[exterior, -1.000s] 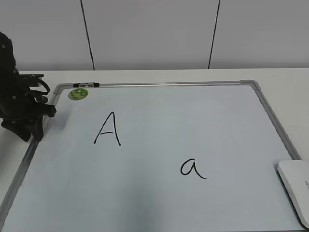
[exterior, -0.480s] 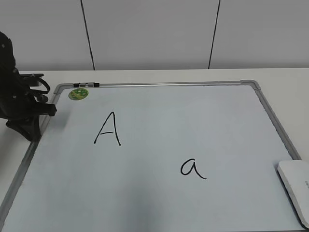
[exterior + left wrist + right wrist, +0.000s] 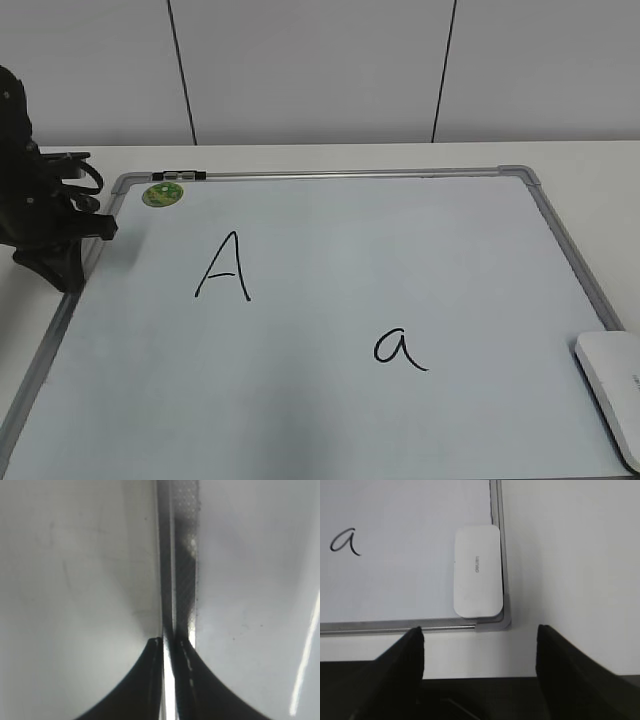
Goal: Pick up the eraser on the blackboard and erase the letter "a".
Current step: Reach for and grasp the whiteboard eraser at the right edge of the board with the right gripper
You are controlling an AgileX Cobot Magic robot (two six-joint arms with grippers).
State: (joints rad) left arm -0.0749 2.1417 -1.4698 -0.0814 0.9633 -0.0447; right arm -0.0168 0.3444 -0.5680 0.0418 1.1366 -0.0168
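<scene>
At lower right of the board (image 3: 330, 260), the eraser (image 3: 477, 570) lies flat against the frame corner, well apart from the "a" (image 3: 399, 348). Right claw (image 3: 479, 645) spread wide, grasping nothing, hovers near the eraser; left claw (image 3: 170, 642) clenched over the board's left frame edge.

blackboard (image 3: 330, 420) with handwritten capital "A" (image 3: 223, 267), letter "a" (image 3: 399, 349)

One eraser (image 3: 477, 570), two letters (image 3: 400, 349)

bare board surface (image 3: 330, 250) lies open between eraser (image 3: 612, 392) and letter "a" (image 3: 399, 349).
</scene>
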